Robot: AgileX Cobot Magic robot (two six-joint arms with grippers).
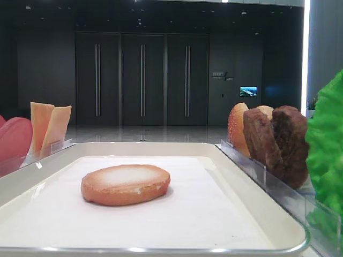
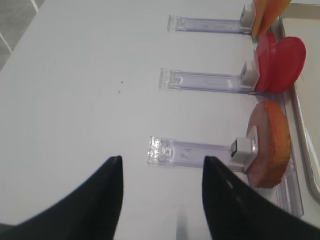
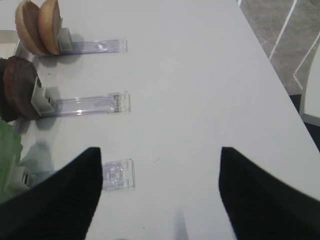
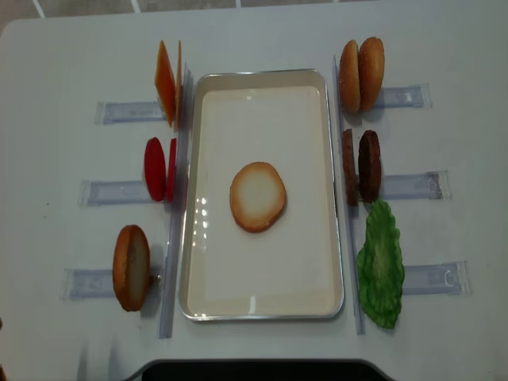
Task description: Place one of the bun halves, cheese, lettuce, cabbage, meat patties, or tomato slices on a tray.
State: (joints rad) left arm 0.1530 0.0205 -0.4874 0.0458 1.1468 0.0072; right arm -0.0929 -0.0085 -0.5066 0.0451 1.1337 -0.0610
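While both grippers hang above bare table with nothing between their fingers, the left gripper [image 2: 162,200] stands parted at a middling width and the right gripper [image 3: 160,192] is parted slightly wider. Under the left one lies a clear plastic holder [image 2: 192,151] that props a bun half [image 2: 270,145] on edge; further along that side stand red tomato slices [image 2: 280,64] and orange cheese slices [image 2: 265,15], each in its own holder. Under the right gripper the table [image 3: 200,75] carries matching holders with green lettuce [image 3: 7,150], dark brown meat patties [image 3: 17,87] and two more bun halves [image 3: 37,25].

Between these two rows sits the tray [image 4: 190,198], a pale rectangular metal one with rounded corners. At its middle lies a bun half [image 4: 257,196], flat, cut face up: round, pale cream across the top with a golden-brown toasted rim. It touches nothing but the tray floor. Left of the tray stand cheese, tomato and bun; right of the tray, buns, patties and lettuce, all just outside its rim.
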